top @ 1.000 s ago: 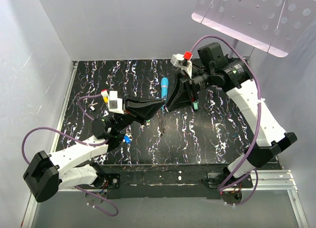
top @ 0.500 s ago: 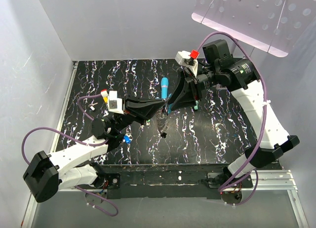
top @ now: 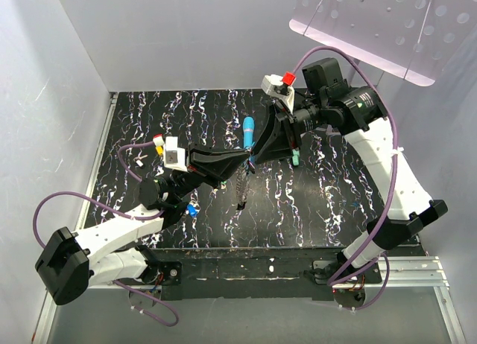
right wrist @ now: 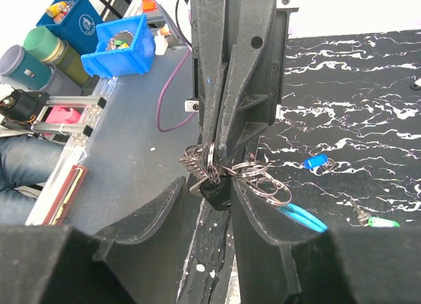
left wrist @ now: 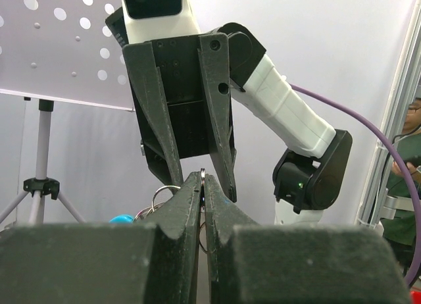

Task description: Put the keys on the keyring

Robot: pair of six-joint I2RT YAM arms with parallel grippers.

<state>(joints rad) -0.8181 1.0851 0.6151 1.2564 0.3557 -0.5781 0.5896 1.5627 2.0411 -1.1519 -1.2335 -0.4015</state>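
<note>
The left gripper [left wrist: 202, 183] is matt black plastic, scratched pale along its edges; the right gripper [right wrist: 212, 185] is the same plastic, grainy up close; the keyring [right wrist: 255, 175] shows thin loops of bright metal wire; the blue key [right wrist: 316, 162] and green key [right wrist: 381, 221] have glossy, translucent plastic heads; the table [top: 335, 202] is smooth, black with white veining; the arm shells [top: 389, 159] are smooth white plastic.
</note>
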